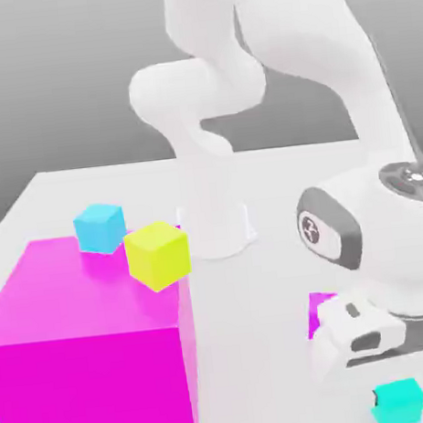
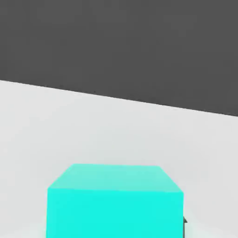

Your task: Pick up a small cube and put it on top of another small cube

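Observation:
A small teal cube (image 1: 398, 402) lies at the near right of the white table (image 1: 251, 202), directly under my hand. The gripper (image 1: 398, 381) is down at this cube and shut on it; the hand's body hides the fingers in the exterior view. In the hand view the teal cube (image 2: 114, 202) sits very close, with white table beyond it. A small magenta cube (image 1: 321, 310) rests on the table just behind the hand, partly hidden by it. A small blue cube (image 1: 99, 227) and a small yellow cube (image 1: 157, 254) are toward the exterior view's left.
A big magenta block (image 1: 92, 347) takes up the near left of the table. The blue and yellow cubes sit at its far edge; whether they rest on it or behind it I cannot tell. The arm's white base (image 1: 220, 237) stands mid-table.

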